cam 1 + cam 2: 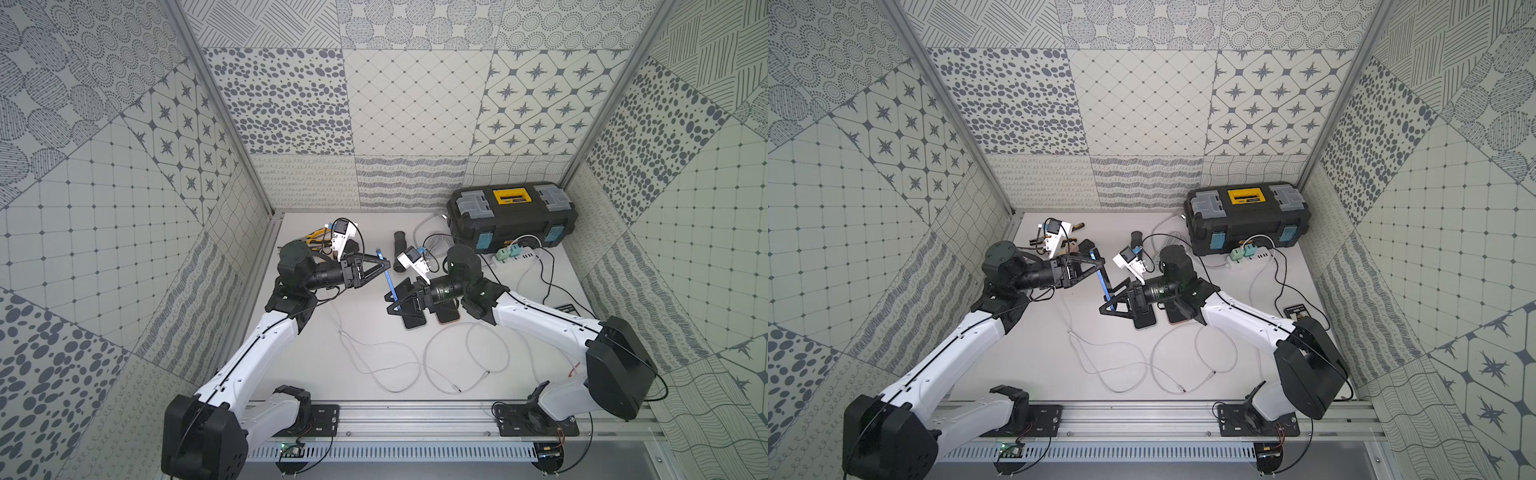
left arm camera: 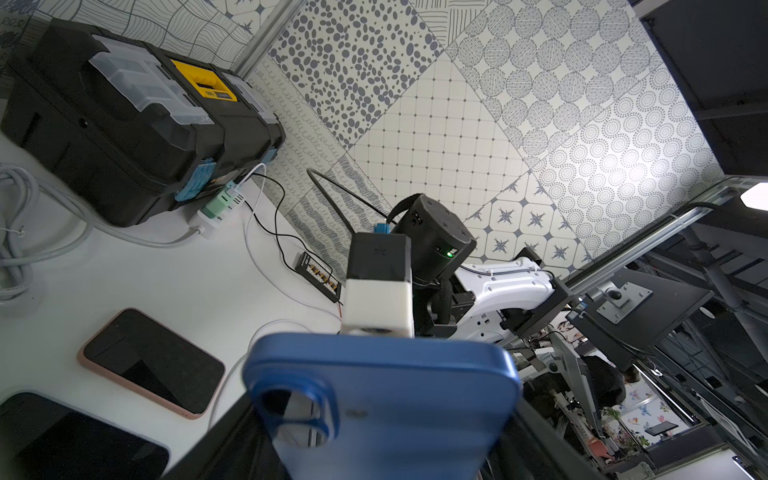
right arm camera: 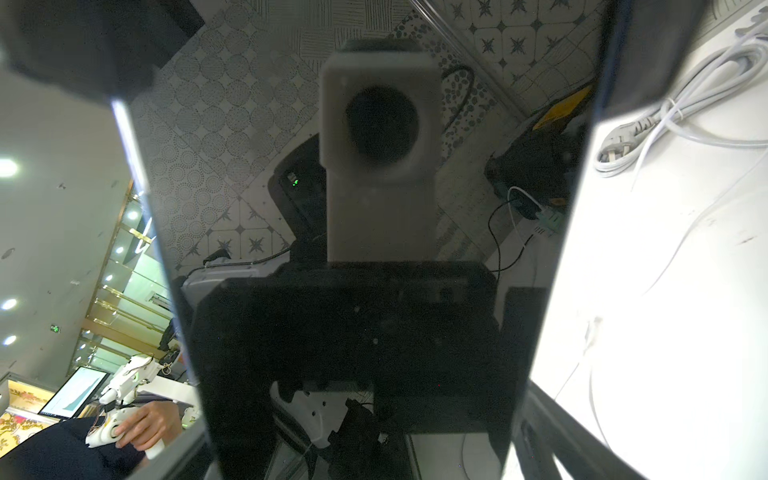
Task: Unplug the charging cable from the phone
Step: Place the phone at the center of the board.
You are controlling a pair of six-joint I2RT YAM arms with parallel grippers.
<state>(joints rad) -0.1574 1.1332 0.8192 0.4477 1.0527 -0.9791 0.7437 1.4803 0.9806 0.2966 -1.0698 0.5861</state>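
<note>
Left claw is clamping down on the blue-cased smartphone near its camera end. The phone is hanging in the air, edge-on and tilted, between the two claws in both top views. The left wrist view is showing its blue back right up close.

Right claw is sitting around the phone's lower end with its jaws spread wide. I honestly can't tell if they're pressing on it; the right wrist view is just showing dark screen.

Below both claws, the thin white charging cable is lying in loose loops on the white tabletop, apart from the lifted phone.

Under the right claw a black slab phone is lying flat, with a pink-cased phone just beside it.

Further right of that claw, a white power strip is sitting against a black plastic toolbox with a yellow handle.
</note>
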